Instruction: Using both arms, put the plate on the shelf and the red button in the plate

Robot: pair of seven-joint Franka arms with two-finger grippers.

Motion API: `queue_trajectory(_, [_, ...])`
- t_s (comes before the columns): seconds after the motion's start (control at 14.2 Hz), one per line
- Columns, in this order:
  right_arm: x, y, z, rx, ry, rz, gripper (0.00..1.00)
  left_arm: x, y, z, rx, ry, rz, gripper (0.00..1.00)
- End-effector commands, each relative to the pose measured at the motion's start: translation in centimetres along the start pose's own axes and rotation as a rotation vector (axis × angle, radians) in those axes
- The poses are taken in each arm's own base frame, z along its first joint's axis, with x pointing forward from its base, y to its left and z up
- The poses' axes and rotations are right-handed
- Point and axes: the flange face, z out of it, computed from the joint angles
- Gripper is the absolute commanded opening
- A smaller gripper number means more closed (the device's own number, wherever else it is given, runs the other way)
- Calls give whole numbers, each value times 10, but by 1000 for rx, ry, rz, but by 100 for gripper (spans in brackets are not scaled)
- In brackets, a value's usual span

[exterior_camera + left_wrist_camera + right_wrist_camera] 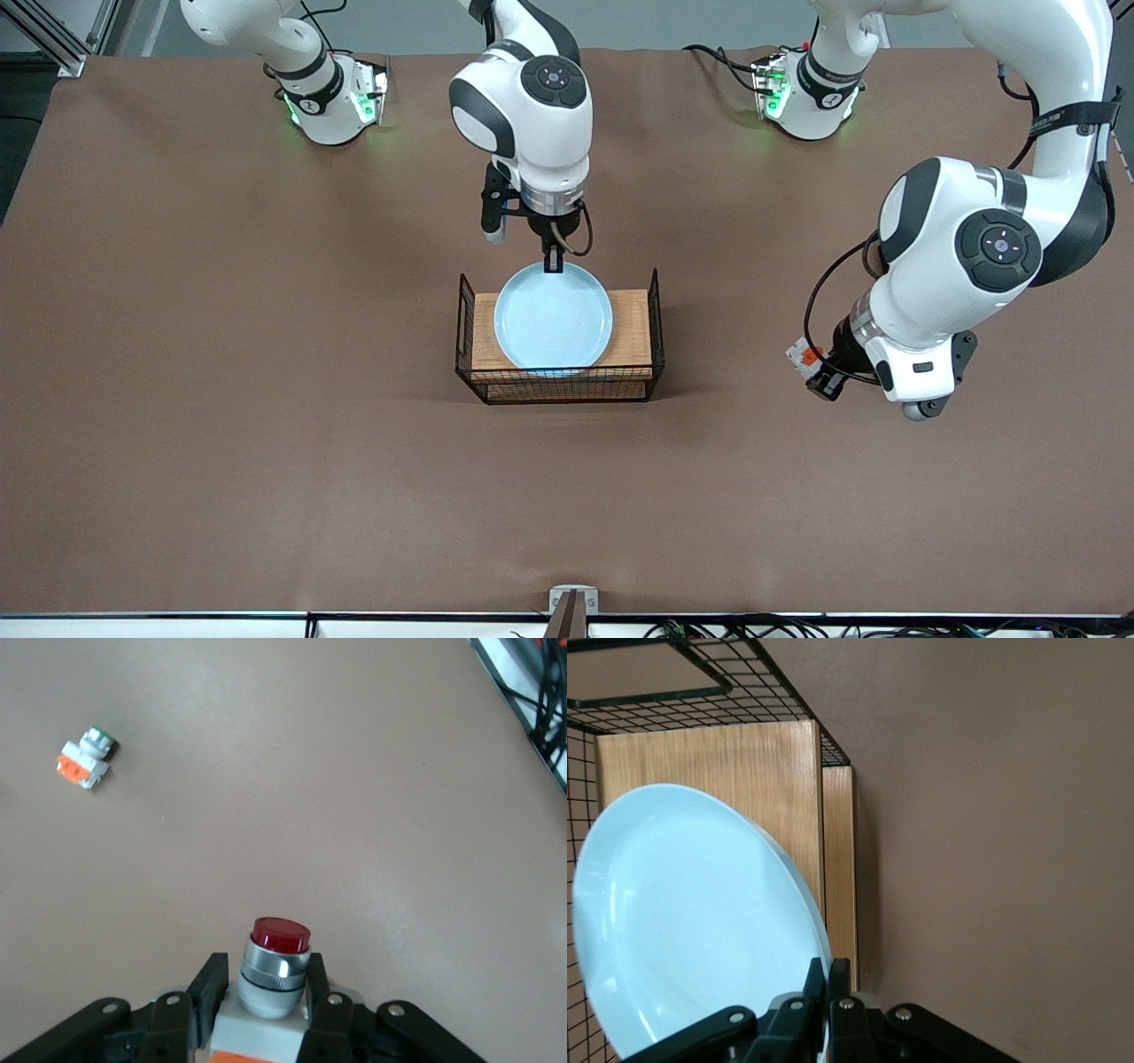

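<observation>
A brown, matte counter point(221, 399) fills the scene, seen from above. Near the middle stands a black wire-mesh rack point(558, 332) with a flat wooden top of visible grain. The right gripper point(553, 261) hangs over the rack's edge nearest the robot bases, its fingers pressed onto the rim of the plate point(554, 315), pinching it between them. The plate is round, shallow, smooth and pale blue, and it lies over the wooden top, spanning most of its depth. In the right wrist view the plate point(691, 921) stretches away from the fingers point(833, 979) above the wood; whether it rests fully flat cannot be told.

Toward the left arm's end of the counter, the left gripper point(819, 372) hovers above bare counter, its fingers closed on the white body of the red button point(804, 357). In the left wrist view the button point(276, 966) stands between the fingers point(208, 983), its glossy dark red cap and metal collar pointing away from them. Well ahead of the fingers a similar green-capped part point(87, 757) lies on the counter.

The plate placement looks nearly finished; the next move likely calls for releasing the rim, then setting the button down.
</observation>
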Motion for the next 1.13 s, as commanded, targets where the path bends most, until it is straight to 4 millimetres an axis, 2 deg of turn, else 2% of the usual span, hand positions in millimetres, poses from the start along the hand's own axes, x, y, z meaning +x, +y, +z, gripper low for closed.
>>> queue_trajectory(0.0, [-1,-11,2,44,23,9,8,-4,6,-4,-7,-12,-133,18])
queue_trajectory(0.07, [-1,-12,4,50,32,2,10,-10,9,-3,-7,-13,-171,18])
queue_trajectory(0.14, [-2,-11,5,50,33,-1,21,-15,10,-3,-6,-14,-207,18])
queue_trajectory(0.21, [-2,-11,6,49,35,-3,50,-15,11,-5,-11,-14,-239,18])
queue_trajectory(0.28, [-2,-11,12,47,43,0,94,-15,13,-8,-18,-13,-275,18])
queue_trajectory(0.35, [-6,-14,11,52,42,-2,100,-16,13,-10,-21,-13,-315,18])
queue_trajectory(0.57, [-14,-13,17,68,56,-21,100,-23,18,-16,-32,-14,-391,18])
queue_trajectory(0.78, [-11,-18,17,67,56,-14,100,-35,24,-21,-43,-27,-436,18])
queue_trajectory(1.06, [-8,-26,-2,45,64,-26,100,-42,27,-29,-57,-40,-457,18])
